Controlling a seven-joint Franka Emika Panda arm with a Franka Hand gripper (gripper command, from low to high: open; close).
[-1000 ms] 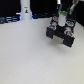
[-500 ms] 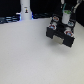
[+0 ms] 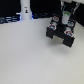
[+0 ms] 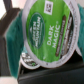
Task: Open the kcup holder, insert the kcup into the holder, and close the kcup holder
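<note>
The kcup holder (image 3: 61, 33) is blocking the table's (image 3: 27, 57) far edge; the white column (image 3: 25, 10) is standing well apart.

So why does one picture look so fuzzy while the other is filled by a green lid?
The exterior view is small and soft: the kcup holder shows as a dark blurry block on a pale table, with the claw above it hard to resolve. The wrist view sits very close, so the kcup fills it, tilted, its label readable but slightly smeared.
</note>
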